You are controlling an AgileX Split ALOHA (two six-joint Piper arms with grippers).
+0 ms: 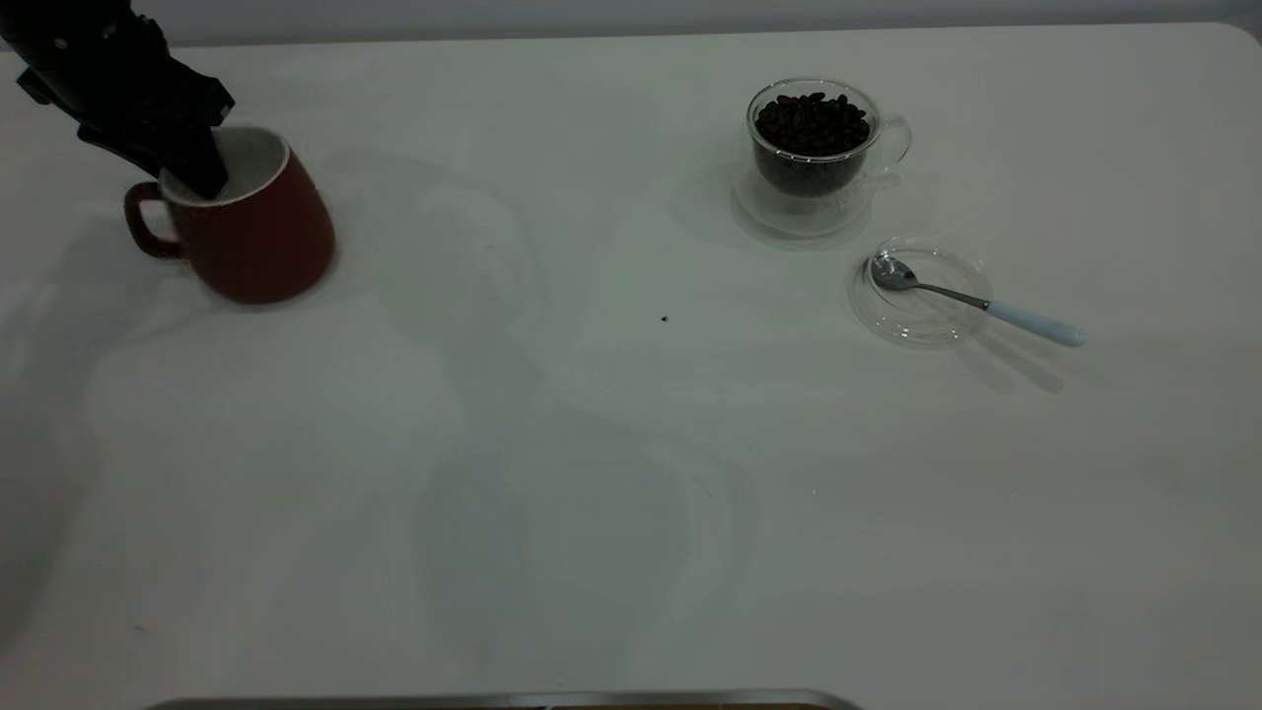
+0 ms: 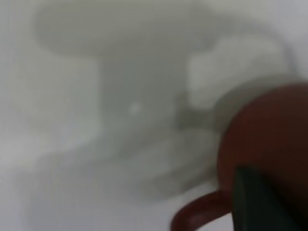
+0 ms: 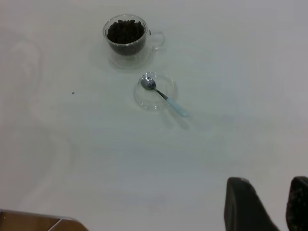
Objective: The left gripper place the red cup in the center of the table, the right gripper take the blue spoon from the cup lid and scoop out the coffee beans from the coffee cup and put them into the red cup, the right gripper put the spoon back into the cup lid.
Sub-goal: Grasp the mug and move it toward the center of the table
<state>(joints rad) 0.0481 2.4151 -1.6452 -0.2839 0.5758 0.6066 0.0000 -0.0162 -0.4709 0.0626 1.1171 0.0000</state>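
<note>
Step in hand: L arm moving the red cup to centre of the surface.

Obs: cup sits at far left of the surface, upright, base flat on the table. Left gripper is at the rim on the handle side, 1 finger inside the cup and the other outside; jaws still closing on the cup wall. Left wrist view shows only cup body, handle and 1 dark finger.

Right gripper parked near the right edge, well apart from everything, jaws released w/ a gap between the 2 fingers.

Coffee cup full of coffee beans, upright, right of centre. Lid just beside it, spoon lying w/ bowl in the lid, handle sticking out over the rim. 1 dark speck near centre, poss. a stray bean.

Notes for doing it well:
- Rim pinch is off-centre, so cup may swing; carry slowly.
- Set down level, base flat, before letting go.
- Stop short of the coffee cup and lid; leave R arm room to reach.
- Avoid landing on the speck, else the cup may rock.
</note>
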